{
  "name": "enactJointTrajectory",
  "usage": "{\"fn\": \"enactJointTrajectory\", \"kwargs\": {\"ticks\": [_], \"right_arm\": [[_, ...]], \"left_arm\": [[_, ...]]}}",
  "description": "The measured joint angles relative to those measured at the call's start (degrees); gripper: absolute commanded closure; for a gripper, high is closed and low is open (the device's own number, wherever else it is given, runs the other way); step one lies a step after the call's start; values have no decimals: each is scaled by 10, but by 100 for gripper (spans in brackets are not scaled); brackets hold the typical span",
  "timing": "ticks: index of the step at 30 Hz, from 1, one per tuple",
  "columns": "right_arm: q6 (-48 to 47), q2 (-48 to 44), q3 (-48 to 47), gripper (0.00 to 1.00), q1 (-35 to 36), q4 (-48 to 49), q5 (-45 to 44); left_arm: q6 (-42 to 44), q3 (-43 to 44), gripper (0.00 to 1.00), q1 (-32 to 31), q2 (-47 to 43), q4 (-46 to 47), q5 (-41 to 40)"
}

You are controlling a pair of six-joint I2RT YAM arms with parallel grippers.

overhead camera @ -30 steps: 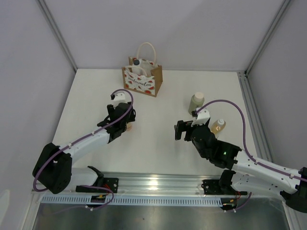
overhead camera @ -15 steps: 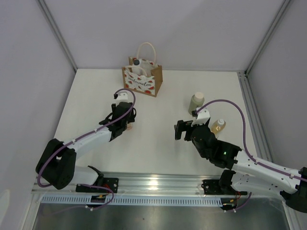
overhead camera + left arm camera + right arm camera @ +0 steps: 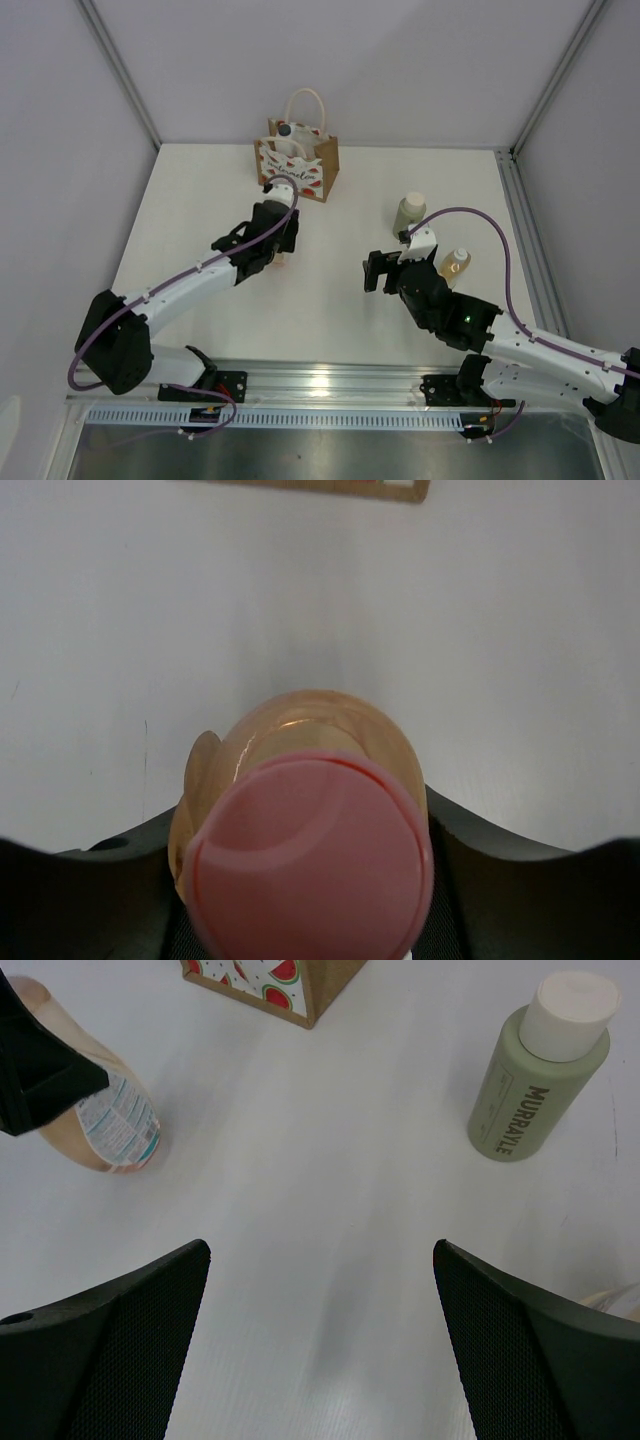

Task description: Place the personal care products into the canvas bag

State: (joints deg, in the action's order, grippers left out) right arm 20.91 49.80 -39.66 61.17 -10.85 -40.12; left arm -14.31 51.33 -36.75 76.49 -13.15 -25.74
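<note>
My left gripper (image 3: pixel 279 252) is shut on the peach bottle (image 3: pixel 300 725), whose pink cap (image 3: pixel 312 865) fills the left wrist view. The bottle (image 3: pixel 108 1120) leans low over the table, in front of the canvas bag (image 3: pixel 297 166). The bag's base shows in the left wrist view (image 3: pixel 330 488) and its corner in the right wrist view (image 3: pixel 270 980). A black-lidded jar (image 3: pixel 285 130) sits inside the bag. My right gripper (image 3: pixel 378 272) is open and empty above bare table (image 3: pixel 320 1250). The olive bottle (image 3: pixel 408 213) (image 3: pixel 538 1075) and the amber bottle (image 3: pixel 455 264) stand to its right.
White walls close in the table on the left, back and right. A metal rail (image 3: pixel 330 385) runs along the near edge by the arm bases. The right arm's purple cable (image 3: pixel 470 215) arcs over the amber bottle.
My left arm has moved up and right toward the bag, carrying the peach bottle with it. The right arm has not moved.
</note>
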Motion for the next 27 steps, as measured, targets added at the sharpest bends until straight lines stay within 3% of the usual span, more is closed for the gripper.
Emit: {"fn": "enactJointTrajectory", "kwargs": {"ticks": [8, 23, 27], "right_arm": [[0, -3, 0, 3, 0, 0, 0], [0, -3, 0, 3, 0, 0, -2], [0, -3, 0, 3, 0, 0, -1]], "left_arm": [[24, 115, 100, -3, 3, -26, 26], [46, 132, 100, -2, 64, -21, 50], [63, 177, 100, -2, 90, -26, 52]]}}
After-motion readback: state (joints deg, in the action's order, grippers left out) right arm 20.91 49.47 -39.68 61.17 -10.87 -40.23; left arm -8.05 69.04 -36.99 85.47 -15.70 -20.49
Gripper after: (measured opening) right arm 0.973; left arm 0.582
